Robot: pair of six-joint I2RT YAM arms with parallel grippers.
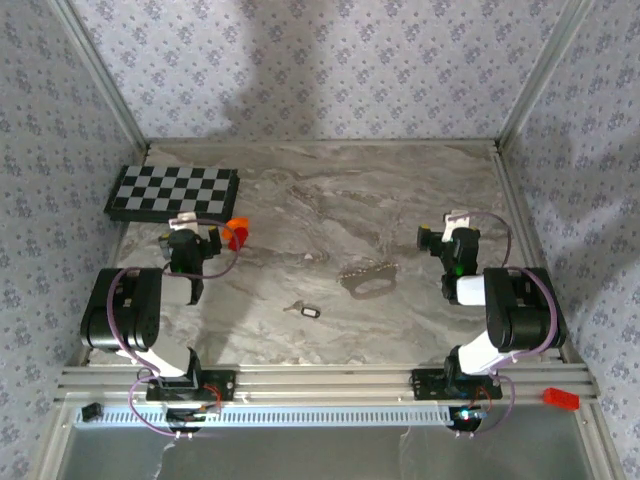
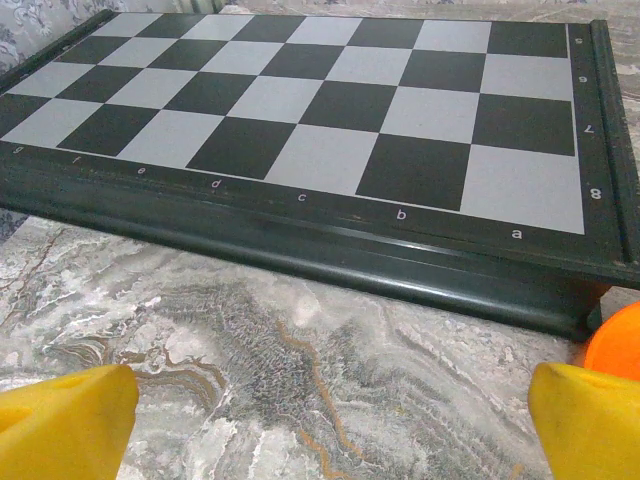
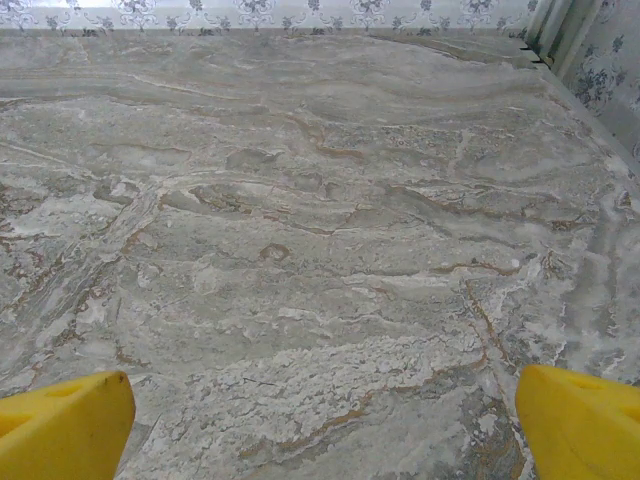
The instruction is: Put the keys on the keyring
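One key lies behind and right of the wide-open, empty left gripper, one keyring left of the equally spread, empty right gripper, with one chessboard directly ahead of the left gripper and one orange block beside its right finger.

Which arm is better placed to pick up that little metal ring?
Right. The keyring lies nearer the open right gripper; the open left gripper faces the chessboard, away from it.
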